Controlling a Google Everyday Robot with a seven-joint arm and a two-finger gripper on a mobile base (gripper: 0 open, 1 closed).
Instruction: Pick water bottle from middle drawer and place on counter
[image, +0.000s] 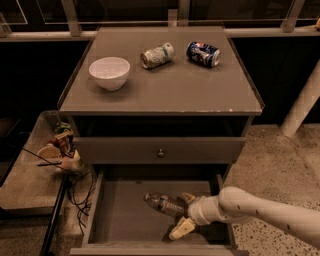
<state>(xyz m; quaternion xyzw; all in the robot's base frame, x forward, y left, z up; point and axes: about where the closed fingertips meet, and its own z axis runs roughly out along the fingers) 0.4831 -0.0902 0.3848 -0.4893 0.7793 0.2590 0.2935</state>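
The water bottle lies on its side on the floor of the open middle drawer, cap pointing left. My gripper reaches in from the right on a white arm. It is open, with one finger behind the bottle's base end and the other pale finger in front of it. The bottle's base sits between the fingers, and its far end is hidden by the wrist. The counter is the flat top of the cabinet above.
On the counter stand a white bowl, a green-white can and a blue can, both lying down. A closed drawer front with a knob overhangs the open drawer. A low side tray with clutter and cables is at left.
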